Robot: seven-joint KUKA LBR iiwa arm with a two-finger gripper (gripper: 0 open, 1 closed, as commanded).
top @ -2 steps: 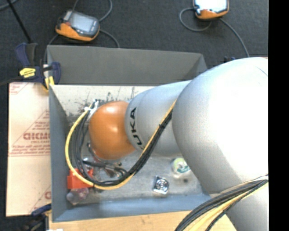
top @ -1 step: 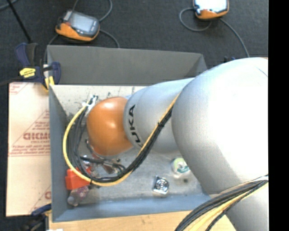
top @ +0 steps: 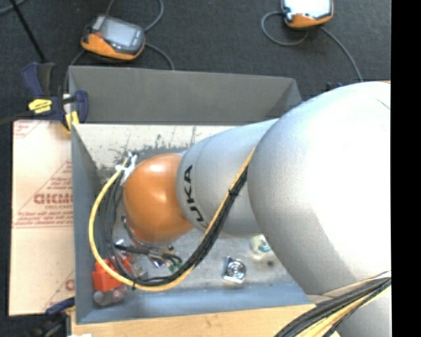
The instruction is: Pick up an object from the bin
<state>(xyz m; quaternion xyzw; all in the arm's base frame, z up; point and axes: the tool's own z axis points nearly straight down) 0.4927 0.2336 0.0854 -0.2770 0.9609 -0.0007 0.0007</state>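
One orange-red piece (top: 104, 276) beside claw (top: 143, 255), lower left | step: likely grasp | claw state: cannot tell | next: secure hold, lift clear

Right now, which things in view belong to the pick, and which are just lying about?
For the pick:
- grey bin
- orange-red thing, lower left corner of the bin, nearest the wrist
- silver metal piece, near the front wall
- white-and-green piece, beside the arm

Lying about, outside the bin:
- orange-and-black device, upper left
- second device, top right
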